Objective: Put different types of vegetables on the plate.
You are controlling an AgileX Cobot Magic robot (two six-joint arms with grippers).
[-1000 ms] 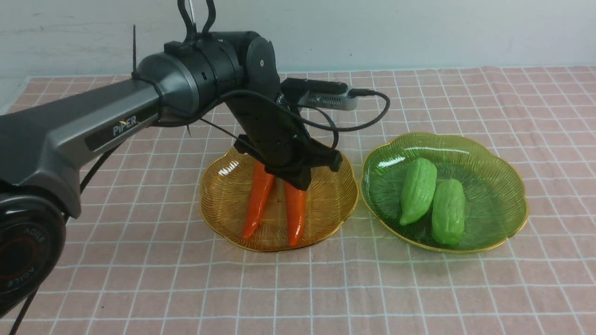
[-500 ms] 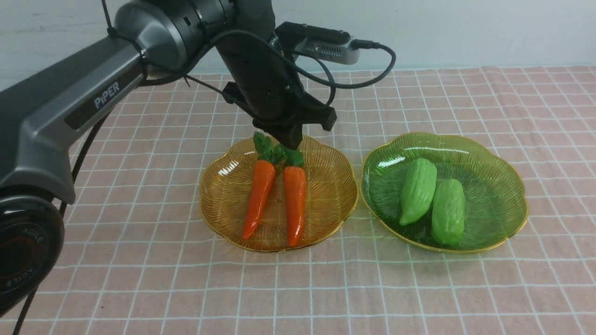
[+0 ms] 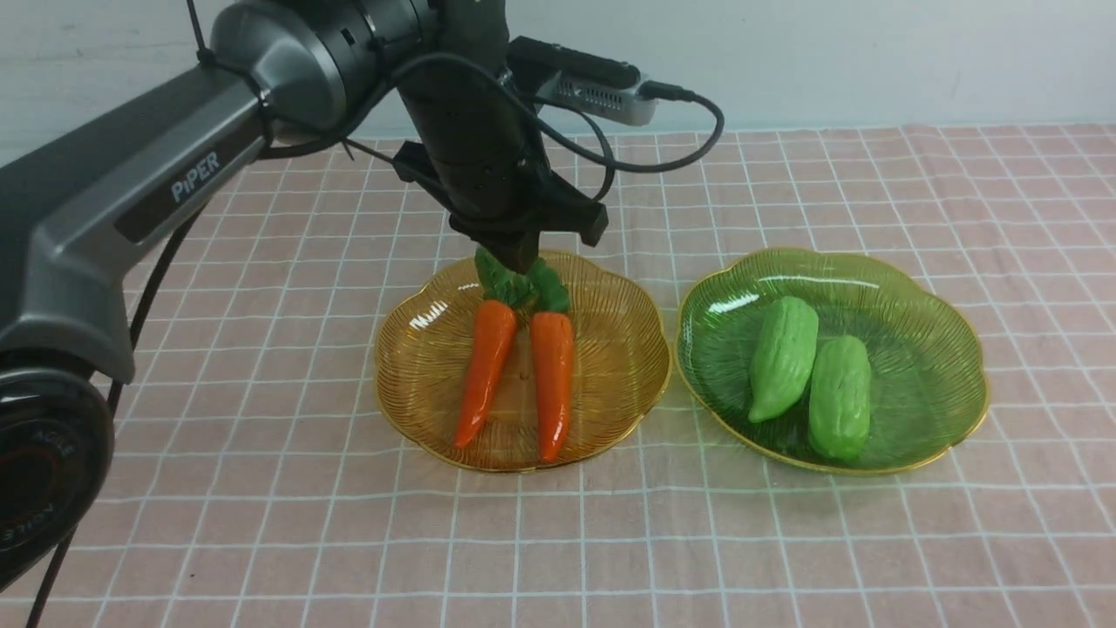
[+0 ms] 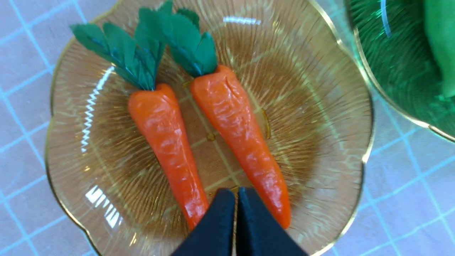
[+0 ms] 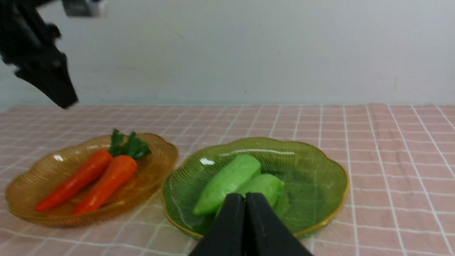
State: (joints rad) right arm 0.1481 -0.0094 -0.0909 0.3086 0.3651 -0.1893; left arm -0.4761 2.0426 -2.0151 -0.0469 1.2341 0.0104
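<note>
- The two carrots (image 3: 514, 375) lie side by side in the amber plate (image 3: 418, 384), leafy tops toward the far rim, tips toward the near rim; they touch at the greens and part slightly toward the tips.
- The two gourds (image 3: 806, 375) rest against each other in the green plate (image 3: 942, 349), a little left of its middle, with bare plate to their right.
- The plates sit just beside each other on the pink checked cloth (image 3: 785, 541); their rims look nearly touching, though the front view does not settle whether they meet.
- The left gripper (image 3: 516, 255) hangs above the far edge of the amber plate, over the carrot greens; its jaws are pressed together with nothing between them, as the left wrist view shows (image 4: 236, 199).
- The right gripper (image 5: 245, 201) appears only in its own wrist view, jaws closed and empty, on the near side of the green plate.
- Cloth lies bare in front of both plates and to the right of the green one.
</note>
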